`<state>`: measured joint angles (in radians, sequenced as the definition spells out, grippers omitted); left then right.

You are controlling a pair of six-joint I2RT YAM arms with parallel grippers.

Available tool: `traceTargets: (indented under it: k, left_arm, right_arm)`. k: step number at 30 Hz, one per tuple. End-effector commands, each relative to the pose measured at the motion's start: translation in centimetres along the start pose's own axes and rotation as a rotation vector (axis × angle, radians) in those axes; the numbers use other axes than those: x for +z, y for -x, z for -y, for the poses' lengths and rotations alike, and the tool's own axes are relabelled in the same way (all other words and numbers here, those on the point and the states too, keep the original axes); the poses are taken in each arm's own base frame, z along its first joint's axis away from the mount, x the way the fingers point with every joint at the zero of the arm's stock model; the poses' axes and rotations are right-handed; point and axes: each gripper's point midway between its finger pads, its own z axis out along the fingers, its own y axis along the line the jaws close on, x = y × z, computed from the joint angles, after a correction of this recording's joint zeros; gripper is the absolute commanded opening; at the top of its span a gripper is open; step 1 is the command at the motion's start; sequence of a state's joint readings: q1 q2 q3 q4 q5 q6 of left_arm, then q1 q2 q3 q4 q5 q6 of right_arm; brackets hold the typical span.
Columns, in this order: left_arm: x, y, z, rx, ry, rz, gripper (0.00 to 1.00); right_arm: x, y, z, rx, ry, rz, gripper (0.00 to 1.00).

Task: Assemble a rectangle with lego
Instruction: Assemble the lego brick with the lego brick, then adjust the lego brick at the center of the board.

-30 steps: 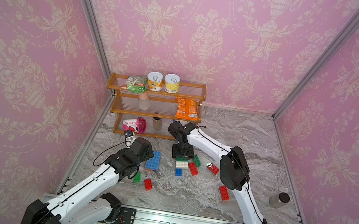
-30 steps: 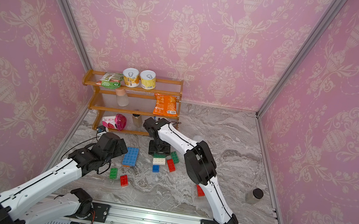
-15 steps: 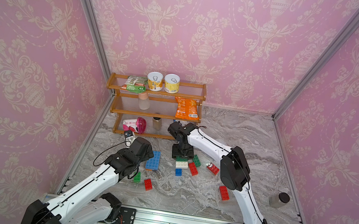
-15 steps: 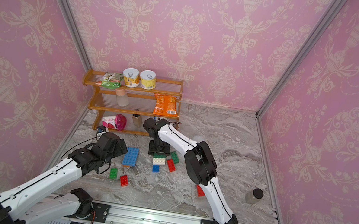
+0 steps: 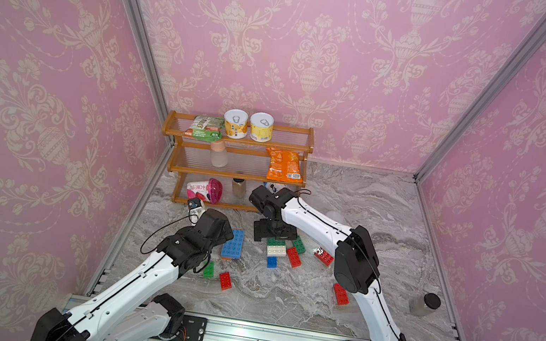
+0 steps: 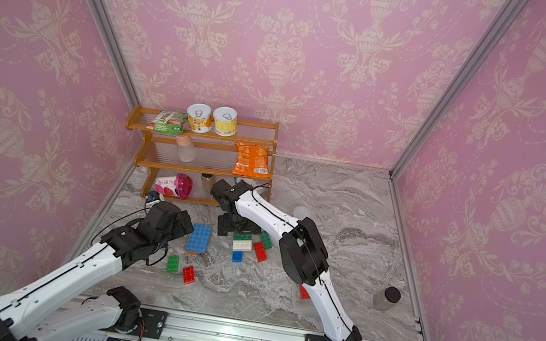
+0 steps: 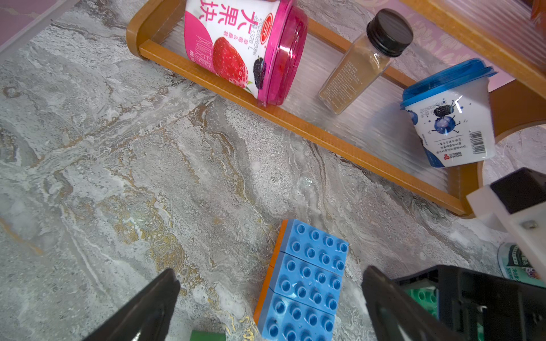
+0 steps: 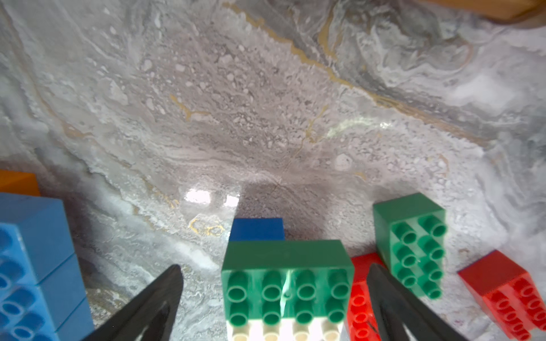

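Right gripper (image 8: 274, 267) gapes fully, holding nothing; green brick (image 8: 288, 257) sits between its jaws, apparently placed. Next: lift clear, fetch 1 brick.

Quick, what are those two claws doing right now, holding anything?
Left gripper: open, empty, near the blue block.
Right gripper: open, a finger on each side of the green brick, not gripping it.

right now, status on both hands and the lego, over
Left hand open, empty, beside blue block. Right hand open, straddling green brick. Red brick crowds one finger.
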<state>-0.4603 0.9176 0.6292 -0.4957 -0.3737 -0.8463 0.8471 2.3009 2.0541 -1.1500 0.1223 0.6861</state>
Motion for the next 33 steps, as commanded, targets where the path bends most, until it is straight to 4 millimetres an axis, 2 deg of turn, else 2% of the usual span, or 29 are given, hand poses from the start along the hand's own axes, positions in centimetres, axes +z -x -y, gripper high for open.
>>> traceTargets:
  k: [1, 7, 13, 15, 20, 27, 33]
  left_arm:
    - [-0.1, -0.2, -0.6, 0.03, 0.016, -0.011, 0.99]
    - [-0.2, 0.1, -0.3, 0.033, 0.012, -0.007, 0.99]
    - [0.1, 0.1, 0.2, 0.036, 0.004, -0.015, 0.99]
    - [0.2, 0.1, 0.3, 0.037, 0.004, -0.021, 0.99]
    - [0.5, -0.1, 0.6, 0.039, 0.001, -0.033, 0.99]
    - [0.7, -0.2, 0.7, 0.042, 0.004, -0.041, 0.99]
    - [0.8, -0.3, 0.6, 0.042, 0.009, -0.045, 0.99]
  right_arm:
    - [-5.0, 1.2, 2.2, 0.063, -0.027, 0.13, 1.0]
    - [-5.9, 0.2, 6.2, 0.172, -0.081, 0.196, 1.0]
    - [-4.3, -1.2, 9.3, 0.256, -0.079, 0.182, 0.99]
    - [-3.3, -1.6, 10.0, 0.266, -0.085, 0.16, 0.95]
    - [-0.9, -1.6, 9.9, 0.234, -0.072, 0.099, 0.86]
    - [1.6, -1.2, 8.9, 0.19, -0.064, 0.039, 0.86]
    - [3.3, -1.4, 9.9, 0.21, -0.087, 0.002, 0.8]
